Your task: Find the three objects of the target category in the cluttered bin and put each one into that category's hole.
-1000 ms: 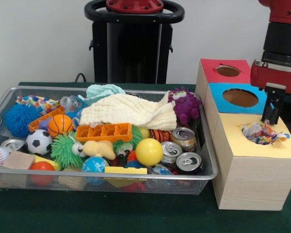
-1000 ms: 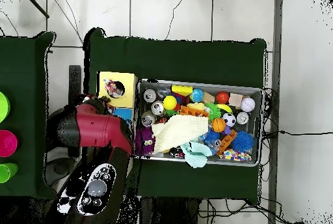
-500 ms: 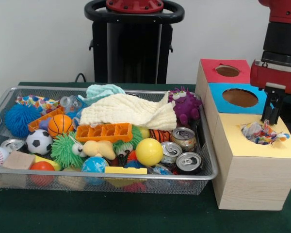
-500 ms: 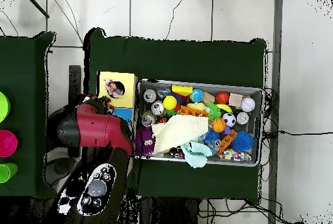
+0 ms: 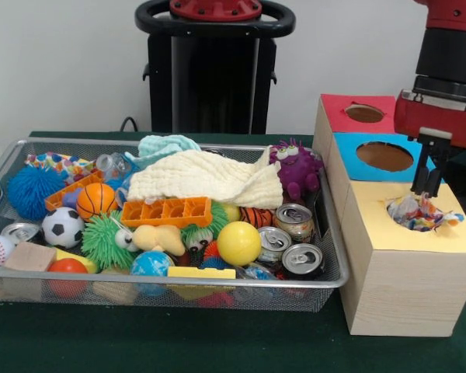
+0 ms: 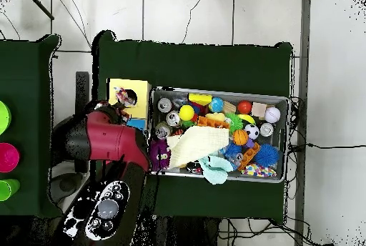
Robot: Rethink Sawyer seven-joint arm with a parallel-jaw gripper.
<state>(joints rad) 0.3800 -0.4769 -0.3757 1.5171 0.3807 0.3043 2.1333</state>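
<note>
The crumpled wrapper (image 5: 416,211) sits in the yellow hole (image 5: 410,215) of the wooden box (image 5: 408,268), just below the pincer (image 5: 428,185), which hangs narrow and holds nothing.

Robotics lab: green-clothed table (image 6: 214,64), cables (image 6: 250,229) across tiled floor (image 6: 329,114).

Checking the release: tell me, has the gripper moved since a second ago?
Yes. The gripper has shifted slightly, still just above the crumpled wrapper sitting in the yellow box's hole.
</note>
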